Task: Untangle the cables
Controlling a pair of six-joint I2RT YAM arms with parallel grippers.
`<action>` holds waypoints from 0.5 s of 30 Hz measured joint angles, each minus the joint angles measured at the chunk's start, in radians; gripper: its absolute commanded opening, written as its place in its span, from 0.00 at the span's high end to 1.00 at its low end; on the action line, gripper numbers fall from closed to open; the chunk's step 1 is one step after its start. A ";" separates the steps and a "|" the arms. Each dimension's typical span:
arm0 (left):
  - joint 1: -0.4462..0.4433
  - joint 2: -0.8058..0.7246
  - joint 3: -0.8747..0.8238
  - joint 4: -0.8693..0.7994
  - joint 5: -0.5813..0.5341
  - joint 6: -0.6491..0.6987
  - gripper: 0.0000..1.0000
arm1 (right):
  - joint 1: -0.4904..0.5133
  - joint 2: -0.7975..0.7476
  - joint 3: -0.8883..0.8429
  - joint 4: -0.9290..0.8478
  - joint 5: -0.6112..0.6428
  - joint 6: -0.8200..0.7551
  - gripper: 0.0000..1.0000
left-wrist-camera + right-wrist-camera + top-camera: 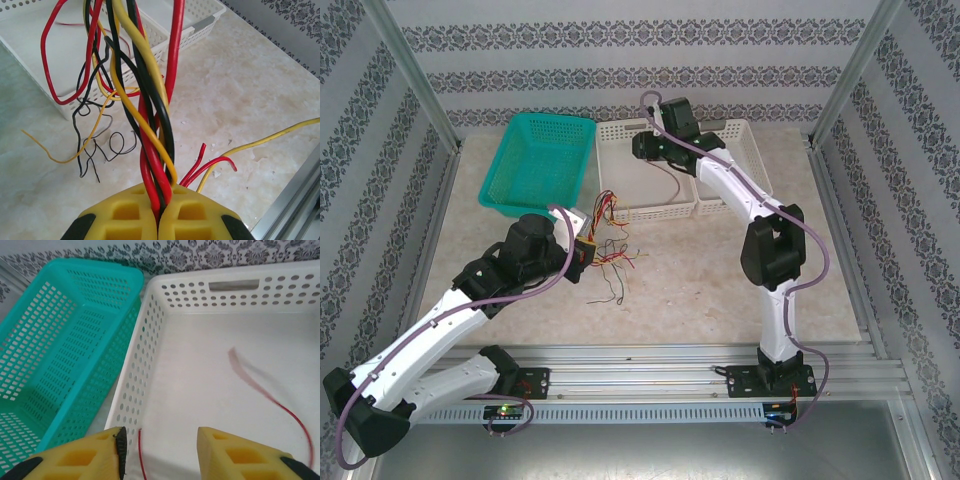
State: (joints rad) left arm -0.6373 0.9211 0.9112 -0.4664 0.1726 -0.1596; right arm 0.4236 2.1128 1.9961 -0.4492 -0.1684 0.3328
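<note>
No writing, label, brand or number could be read in any view. The cables (155, 135) showed plain red, yellow and black insulation; the teal basket (542, 160) and white basket (145, 365) carried no lettering.

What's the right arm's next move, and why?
Probably move the right gripper to the cables pinched in the left gripper and pull one free: its jaws stand open above the white basket, a red wire inside, and those cables look twisted.

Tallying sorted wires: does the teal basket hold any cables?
No, the teal basket shows bare mesh; a red cable lies in the white basket.
</note>
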 measured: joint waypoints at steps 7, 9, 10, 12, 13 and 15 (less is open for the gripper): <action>-0.006 0.011 0.000 0.002 0.010 0.000 1.00 | 0.008 -0.112 -0.131 0.002 -0.027 0.008 0.53; -0.011 0.023 0.000 0.003 0.014 0.001 1.00 | 0.019 -0.212 -0.240 0.036 -0.063 0.026 0.51; -0.013 0.028 0.000 0.003 0.018 0.001 1.00 | 0.029 -0.271 -0.299 0.055 -0.082 0.035 0.50; -0.016 0.036 0.000 0.003 0.025 0.001 1.00 | 0.057 -0.407 -0.432 0.109 -0.119 0.047 0.48; -0.018 0.038 0.000 0.003 0.030 0.002 1.00 | 0.074 -0.473 -0.489 0.127 -0.133 0.051 0.48; -0.018 0.038 0.000 0.003 0.037 0.003 1.00 | 0.119 -0.608 -0.600 0.170 -0.160 0.056 0.48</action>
State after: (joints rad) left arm -0.6556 0.9588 0.9112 -0.4637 0.2096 -0.1570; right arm 0.5423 1.5047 1.3960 -0.2790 -0.3286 0.3893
